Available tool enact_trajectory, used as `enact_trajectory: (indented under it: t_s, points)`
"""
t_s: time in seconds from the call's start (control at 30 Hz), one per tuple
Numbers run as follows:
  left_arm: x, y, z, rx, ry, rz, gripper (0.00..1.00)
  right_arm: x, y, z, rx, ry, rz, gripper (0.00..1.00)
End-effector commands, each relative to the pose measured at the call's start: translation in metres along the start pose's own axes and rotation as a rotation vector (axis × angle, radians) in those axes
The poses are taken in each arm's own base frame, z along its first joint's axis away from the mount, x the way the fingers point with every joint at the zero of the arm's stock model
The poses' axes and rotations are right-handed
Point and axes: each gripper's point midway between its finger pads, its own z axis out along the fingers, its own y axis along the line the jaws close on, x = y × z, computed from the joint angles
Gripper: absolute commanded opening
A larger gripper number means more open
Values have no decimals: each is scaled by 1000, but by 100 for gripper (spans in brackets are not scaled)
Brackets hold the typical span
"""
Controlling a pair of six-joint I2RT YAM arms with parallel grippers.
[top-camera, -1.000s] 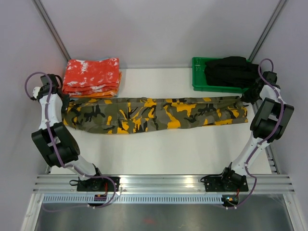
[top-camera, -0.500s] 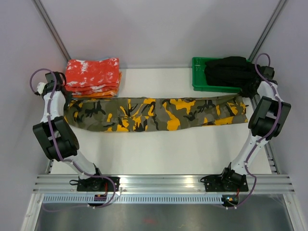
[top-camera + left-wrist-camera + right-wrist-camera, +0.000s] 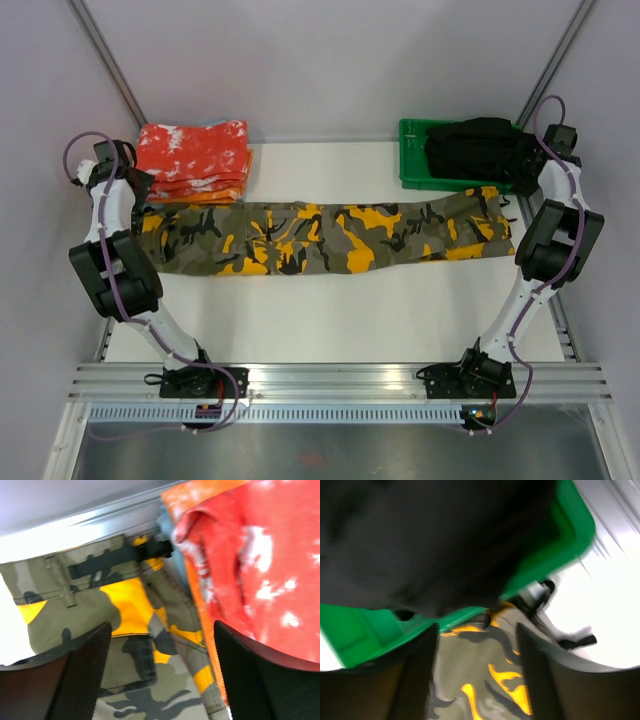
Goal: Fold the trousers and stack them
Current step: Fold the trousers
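The camouflage trousers [image 3: 320, 235] lie stretched flat across the table from left to right. In the left wrist view their waistband end [image 3: 125, 605], with a black strap, lies under the fingers. My left gripper [image 3: 138, 190] [image 3: 161, 630] hangs open just above that end, holding nothing. At the right end, my right gripper [image 3: 522, 180] [image 3: 476, 630] is open over the trouser-leg hems [image 3: 480, 680], right by the green tray. Nothing is between either pair of fingers.
A stack of red-orange white-speckled folded cloths [image 3: 193, 158] [image 3: 260, 565] sits at the back left, touching the trousers' waistband end. A green tray [image 3: 408, 150] [image 3: 370, 630] at the back right holds a black garment [image 3: 475, 145] [image 3: 420, 540].
Both grippers were shut on the trousers' ends and have opened and let go. The trousers now lie flat, shifted slightly toward the back. Both wrists have drawn back a little.
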Motion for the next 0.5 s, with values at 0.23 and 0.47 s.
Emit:
enact_trajectory:
  t_s: [0.23,0.47]
  points:
    - [-44,-42,-115,315,-130,115,96,-21,96,-114,-258,-144,-227,91]
    - [14,-32,-195,505,-120,260,92,53,102,-160,-343,-145,-307,82]
